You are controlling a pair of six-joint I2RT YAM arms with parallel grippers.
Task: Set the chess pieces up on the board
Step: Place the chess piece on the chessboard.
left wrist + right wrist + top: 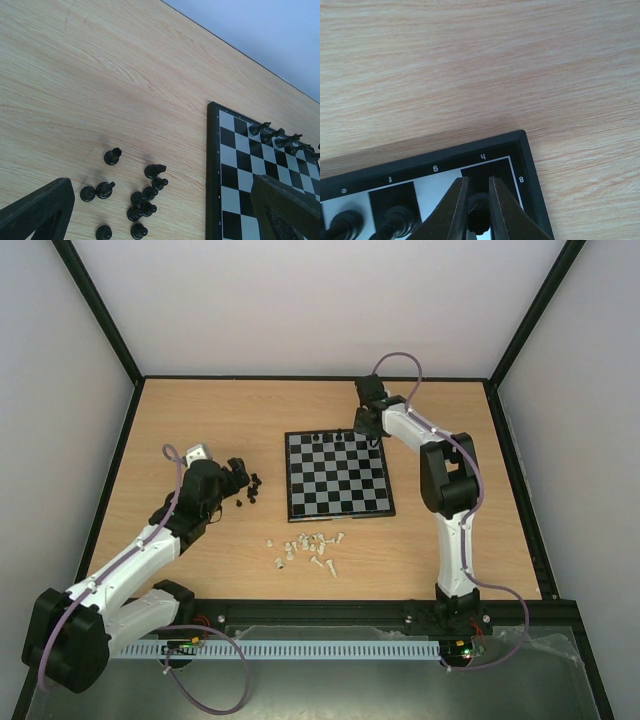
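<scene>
Right wrist view shows your right claw (pixel 479 220) pinching a black piece (pixel 478 222) over the far corner square of the board (pixel 522 150), the jaws nearly together with the piece between them. By my reading you are setting it down. Lower it until its base sits flat and centred in that square, then part the jaws only slightly and lift straight up, so neither finger drags it. Two black neighbours (pixel 395 220) stand along the same rank beyond an empty square, so keep the claw's travel vertical and away from them.

Your left claw (pixel 238 474) hangs spread wide by the loose black pieces (pixel 142 200) clustered on the desk (pixel 200 420), left of the board. All stand upright but several touch, which will likely make a clean pick awkward. The white pieces (pixel 310 548) lie scattered just off the board's near edge, apart from both arms, none placed yet.
</scene>
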